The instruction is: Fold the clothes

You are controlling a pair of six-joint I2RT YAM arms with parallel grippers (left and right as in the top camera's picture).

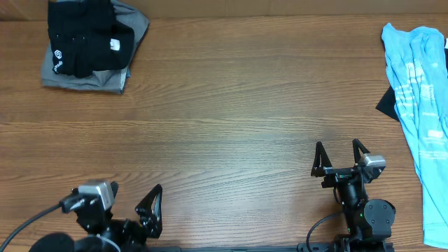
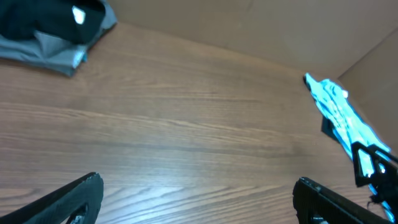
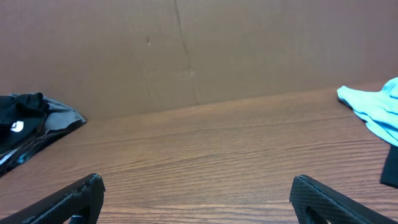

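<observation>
From overhead we find the black T-shirt (image 1: 87, 40) bunched in a compact heap on top of the grey garment (image 1: 85, 78), at the far left corner of the desk (image 1: 231, 119), its slightly longer side running from the far edge toward us. The left tool (image 1: 120, 204) sits at the near edge with its jaws spread wide and nothing between them. The right tool (image 1: 338, 150) is equally wide open and empty. We judge the left arm the nearer one, with the shirt lying ahead of it and a little to its left, well apart. The light blue shirt (image 1: 420, 91) hangs along the right edge, so the broad middle of the desk is bare. In the left wrist view the black T-shirt (image 2: 50, 18) shows at upper left above the grey garment (image 2: 43, 53), and open wood lies between it and the left tool (image 2: 199, 205). The right wrist view puts the black T-shirt (image 3: 18, 118) far to the left, close against the cardboard wall (image 3: 186, 50), well apart from the right tool (image 3: 199, 208). We expect that wall to limit any reach from behind.
</observation>
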